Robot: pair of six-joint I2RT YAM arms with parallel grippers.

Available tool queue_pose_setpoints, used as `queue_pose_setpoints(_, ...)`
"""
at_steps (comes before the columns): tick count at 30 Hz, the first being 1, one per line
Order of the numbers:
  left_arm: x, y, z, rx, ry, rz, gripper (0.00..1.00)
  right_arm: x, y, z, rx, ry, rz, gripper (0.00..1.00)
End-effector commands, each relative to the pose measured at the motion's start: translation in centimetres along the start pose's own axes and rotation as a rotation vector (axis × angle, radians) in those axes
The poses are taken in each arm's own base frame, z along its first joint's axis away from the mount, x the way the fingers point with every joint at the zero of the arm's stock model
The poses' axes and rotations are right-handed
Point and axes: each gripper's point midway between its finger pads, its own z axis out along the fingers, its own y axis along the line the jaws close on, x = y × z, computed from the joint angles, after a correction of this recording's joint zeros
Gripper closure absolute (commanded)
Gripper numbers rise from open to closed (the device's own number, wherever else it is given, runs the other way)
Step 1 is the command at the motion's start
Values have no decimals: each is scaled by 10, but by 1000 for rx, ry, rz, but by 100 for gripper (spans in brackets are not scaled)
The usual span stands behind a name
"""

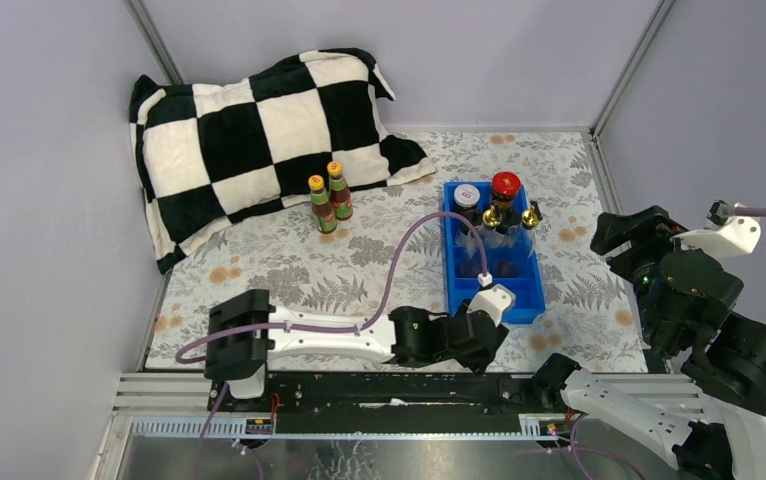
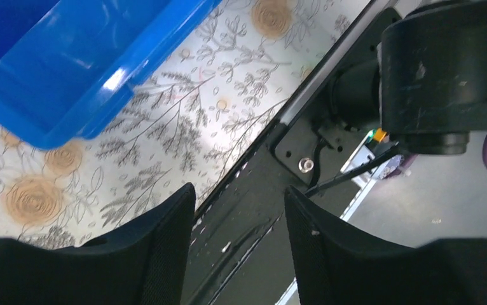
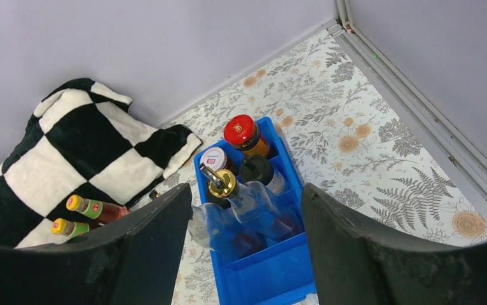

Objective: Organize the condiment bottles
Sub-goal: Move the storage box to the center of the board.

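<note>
Two orange-capped dark sauce bottles (image 1: pixel 328 200) (image 3: pixel 83 207) stand side by side on the table against the pillow. The blue tray (image 1: pixel 522 303) (image 3: pixel 273 279) holds a red-lidded jar (image 1: pixel 504 186) (image 3: pixel 241 131), a white-lidded dark jar (image 1: pixel 467 197) (image 3: pixel 214 159), a black-capped shaker (image 3: pixel 257 169) and two clear gold-spouted bottles (image 1: pixel 492 216) (image 3: pixel 223 184). My left gripper (image 1: pixel 489 340) (image 2: pixel 240 190) lies low beside the tray's near end, over the table's front rail, jaws apart and empty. Raised to the tray's right, my right gripper (image 1: pixel 624 240) (image 3: pixel 246 190) is open and empty.
A black-and-white checked pillow (image 1: pixel 259 130) (image 3: pixel 56 152) fills the back left. Grey walls close the table's back and sides. The tray's nearest compartment (image 3: pixel 292 260) holds nothing. A black rail (image 2: pixel 253 216) runs along the near edge, with the right arm's base (image 2: pixel 444 70) close by.
</note>
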Motion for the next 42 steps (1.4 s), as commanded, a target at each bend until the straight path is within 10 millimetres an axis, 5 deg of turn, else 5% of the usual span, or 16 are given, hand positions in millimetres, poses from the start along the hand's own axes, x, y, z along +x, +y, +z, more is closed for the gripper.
queue_pose_setpoints(1, -32, -23, 21, 50, -97, 18, 39, -2, 13, 1, -38, 14, -29, 29)
queue_pose_setpoints(8, -33, -26, 64, 52, -118, 97, 34, -6, 21, 1, -71, 10, -39, 29)
queue_pose_setpoints(16, -41, -6, 96, 65, -103, 94, 34, -12, 21, 0, -84, -9, -54, 28)
queue_pose_setpoints(42, -47, 70, 126, -4, -66, -1, 33, -1, 27, 9, -91, -20, -100, 28)
